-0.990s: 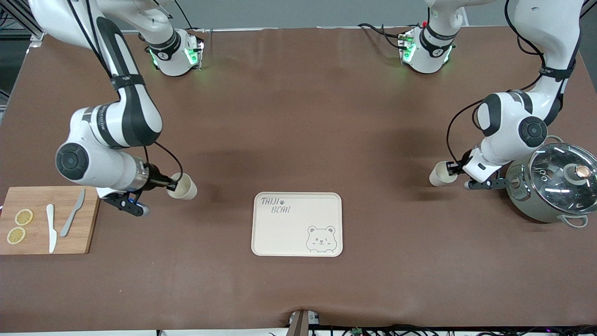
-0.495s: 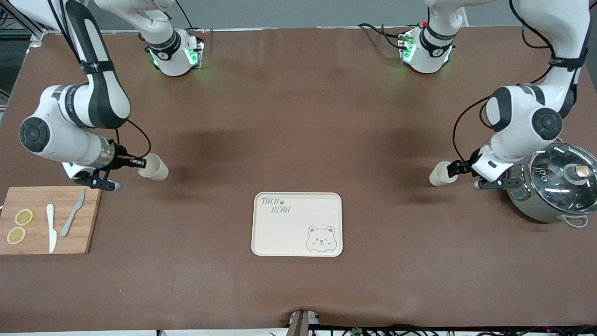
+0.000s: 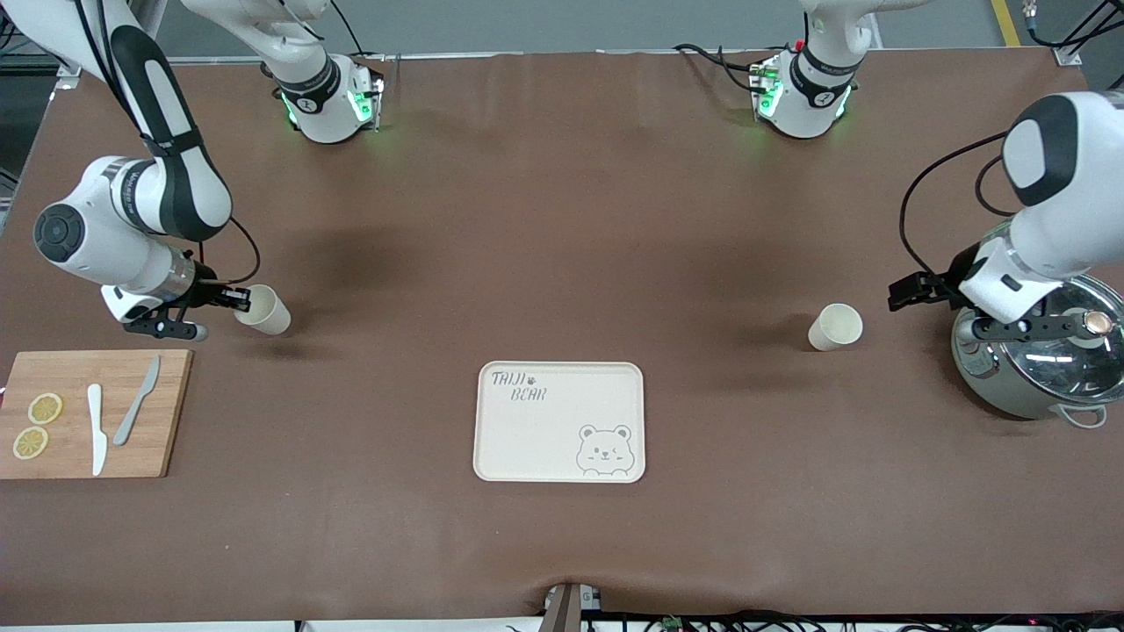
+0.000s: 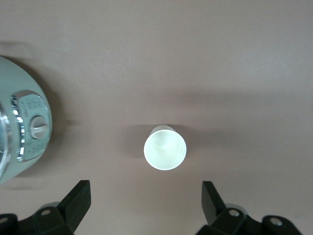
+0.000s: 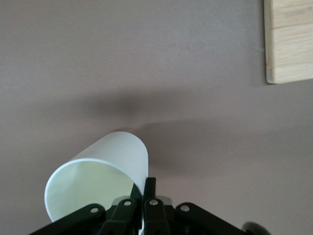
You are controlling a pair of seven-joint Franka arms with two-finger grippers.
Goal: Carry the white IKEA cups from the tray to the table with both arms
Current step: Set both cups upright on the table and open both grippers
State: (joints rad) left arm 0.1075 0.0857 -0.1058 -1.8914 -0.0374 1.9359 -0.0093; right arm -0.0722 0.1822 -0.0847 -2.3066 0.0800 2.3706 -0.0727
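The right gripper [image 3: 239,301] pinches the rim of one white cup [image 3: 262,310], one finger inside the mouth and one outside, and holds it tilted over the brown table [image 3: 562,219] near the wooden cutting board [image 3: 167,439]; in the right wrist view the fingers [image 5: 149,198] meet on the cup's [image 5: 98,178] wall, with the board's corner [image 5: 288,41] showing. The other white cup [image 3: 834,326] stands upright on the table toward the left arm's end, apart from the bear tray [image 3: 527,439] and near the grey-green pot [image 3: 1041,360]. The left gripper [image 3: 918,290] hangs above the table between that cup and the pot, its fingers spread wide and holding nothing; the left wrist view shows the cup's [image 4: 165,148] open mouth between the two parted fingertips [image 4: 78,198], clear of both.
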